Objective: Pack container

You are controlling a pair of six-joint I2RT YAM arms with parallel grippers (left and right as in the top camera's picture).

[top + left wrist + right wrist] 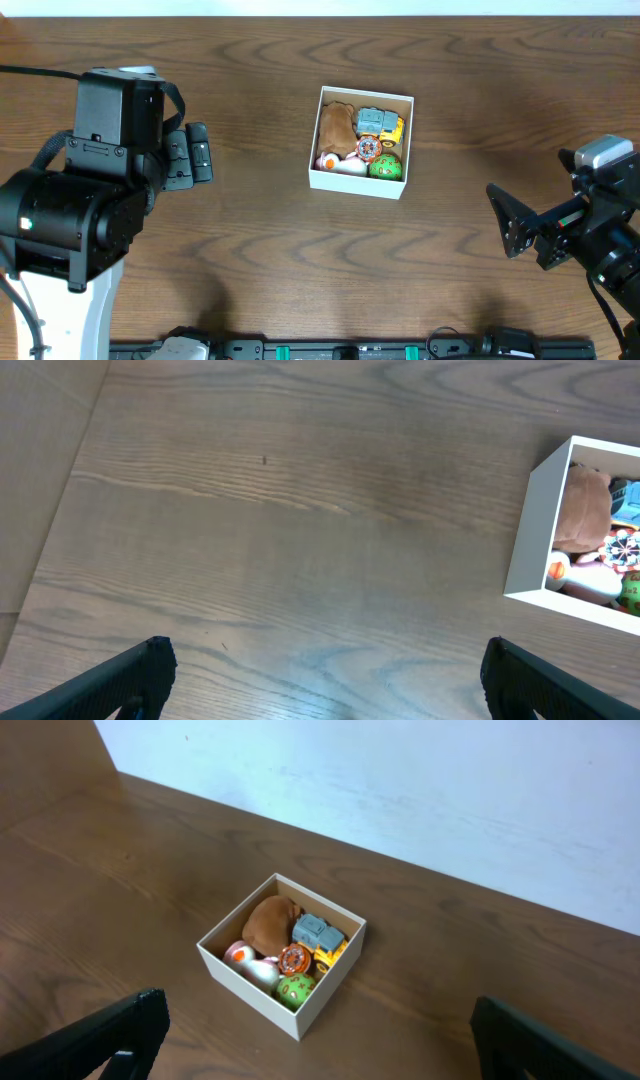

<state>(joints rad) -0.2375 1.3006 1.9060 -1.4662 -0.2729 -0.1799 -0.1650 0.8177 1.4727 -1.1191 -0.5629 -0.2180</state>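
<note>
The container (pixel 358 185) is a small white-walled square box at the table's middle. It holds several toys: a brown soft piece (pixel 335 130), a grey and yellow vehicle (pixel 381 123), a round patterned disc (pixel 367 149), a green ball (pixel 385 166) and a white and orange piece (pixel 338 163). It also shows in the right wrist view (pixel 255 990) and at the right edge of the left wrist view (pixel 530 525). My left gripper (pixel 322 675) is open and empty, left of the box. My right gripper (pixel 315 1035) is open and empty, off to the box's right.
The wooden table (pixel 270 260) spreads all round the box. A pale wall (pixel 420 790) stands behind the table's far edge. Dark equipment (pixel 350 350) lines the front edge.
</note>
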